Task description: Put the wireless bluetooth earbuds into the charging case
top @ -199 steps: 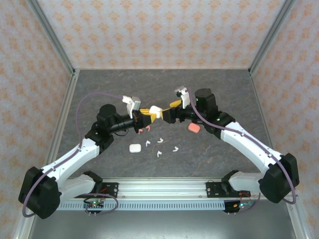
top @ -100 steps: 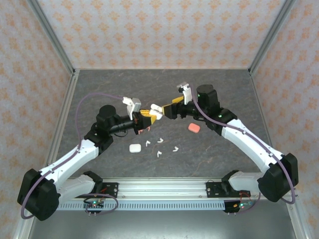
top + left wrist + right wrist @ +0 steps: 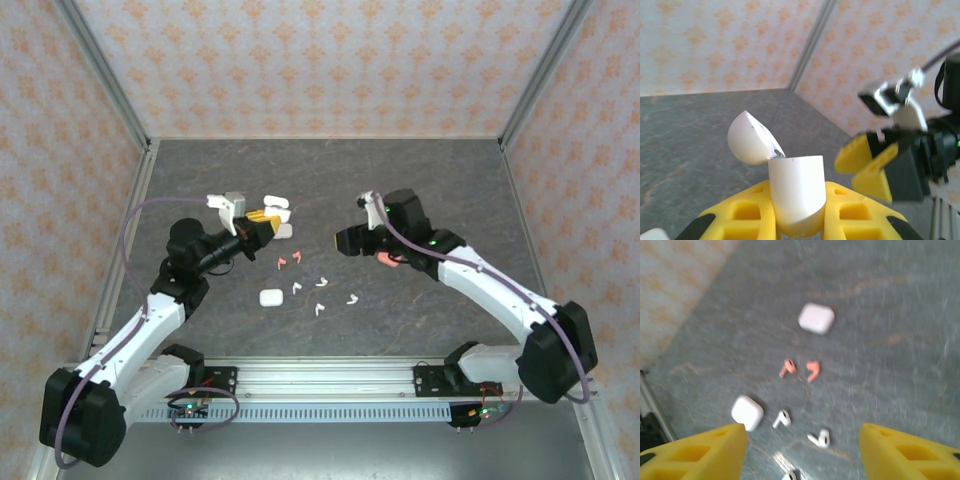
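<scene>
My left gripper is shut on a white charging case, held up off the table with its lid flipped open. My right gripper hangs open to the right of it, apart from the case, with nothing between its yellow fingers. On the table between the arms lie two coral-pink earbuds and several white earbuds. All of them lie loose on the stone-grey surface.
A shut white case lies near the white earbuds. Another white case rests beside my left gripper. A pink case sits partly under my right arm. Patterned walls ring the table.
The two grippers were together at the white case. My left gripper has since drawn back left with it, and my right gripper has pulled away, dropped lower and narrowed.
</scene>
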{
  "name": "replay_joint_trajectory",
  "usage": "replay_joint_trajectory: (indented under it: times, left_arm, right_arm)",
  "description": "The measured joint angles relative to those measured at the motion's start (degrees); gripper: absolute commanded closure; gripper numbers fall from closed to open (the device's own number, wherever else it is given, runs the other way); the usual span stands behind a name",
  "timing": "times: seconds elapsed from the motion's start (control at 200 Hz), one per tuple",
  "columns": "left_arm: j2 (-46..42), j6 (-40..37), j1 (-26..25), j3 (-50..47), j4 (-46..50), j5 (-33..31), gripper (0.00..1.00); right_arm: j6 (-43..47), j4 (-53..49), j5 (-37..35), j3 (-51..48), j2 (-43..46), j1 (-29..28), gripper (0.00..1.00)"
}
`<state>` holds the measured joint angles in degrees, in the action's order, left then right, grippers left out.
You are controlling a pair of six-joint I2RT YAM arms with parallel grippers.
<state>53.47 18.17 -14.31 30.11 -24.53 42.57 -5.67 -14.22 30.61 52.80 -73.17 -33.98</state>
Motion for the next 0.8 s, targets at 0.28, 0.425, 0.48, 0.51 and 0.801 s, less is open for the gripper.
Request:
replay_joint_trajectory:
  times: [0.28, 0.425, 0.48, 0.51, 0.801]
  left_arm:
    - [-3.80, 0.85, 0.33, -0.70, -0.42, 0.48, 1.00]
    - [-4.94, 0.83, 0.33, -0.76, -0.42, 0.52, 1.00]
    - [-5.38, 0.81, 0.33, -1.03, -0.39, 0.59, 1.00]
    - [-5.57, 0.81, 0.33, -1.25, -0.39, 0.68, 1.00]
    - [-8.57, -0.24, 0.33, -1.84, 2.10, 0.92, 1.00]
  right_arm:
    - [-8.96, -5.90, -10.47, -0.74, -8.35, -7.61, 0.47]
    - [-11.76, -8.79, -14.58, -1.20, -8.33, -9.51, 0.47]
    - [-11.87, -8.76, -14.56, -1.51, -8.44, -11.17, 0.48]
    - [-11.82, -8.74, -14.32, -1.55, -8.70, -12.17, 0.48]
    - [-8.61, -7.48, -9.84, 0.98, -17.88, -17.05, 0.55]
